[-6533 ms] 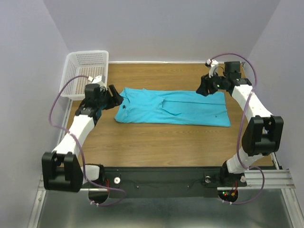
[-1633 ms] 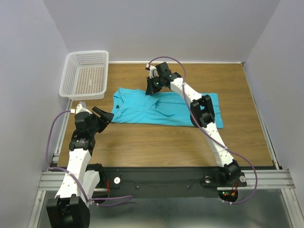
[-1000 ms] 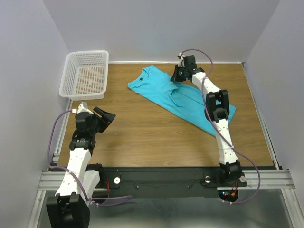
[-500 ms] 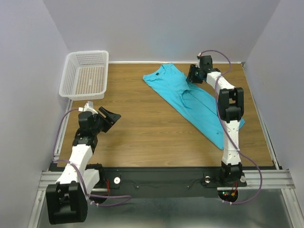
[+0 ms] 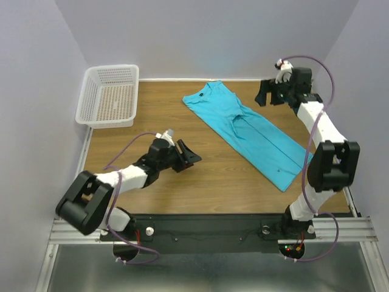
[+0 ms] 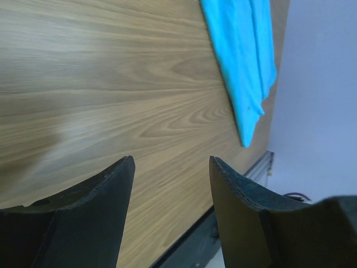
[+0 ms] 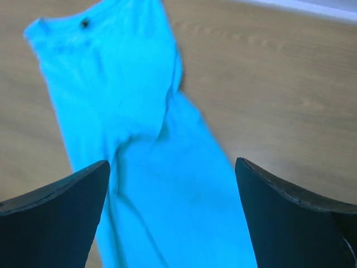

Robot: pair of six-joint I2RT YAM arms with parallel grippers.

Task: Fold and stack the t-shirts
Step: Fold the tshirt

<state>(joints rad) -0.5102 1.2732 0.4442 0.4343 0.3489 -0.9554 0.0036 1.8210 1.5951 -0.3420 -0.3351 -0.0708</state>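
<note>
The turquoise t-shirt [image 5: 249, 131] lies folded lengthwise in a long strip, running diagonally from the far middle of the table to the near right, neck end at the far side. My right gripper [image 5: 265, 97] is open and empty above the table just right of the shirt's upper part; in the right wrist view the shirt [image 7: 145, 162] and its dark neck label [image 7: 85, 23] lie below the open gripper [image 7: 173, 223]. My left gripper [image 5: 189, 156] is open and empty, low over bare wood left of the shirt. In the left wrist view the gripper [image 6: 172, 167] is open and the shirt's hem end [image 6: 245, 61] shows far off.
A white mesh basket [image 5: 109, 95] stands at the far left corner. The table's front rail [image 5: 231, 228] runs along the near edge. Walls close in the left, right and far sides.
The right gripper let go of the shirt and drew back to the right. The left arm swung right and low toward the table's middle. The shirt lies still.
</note>
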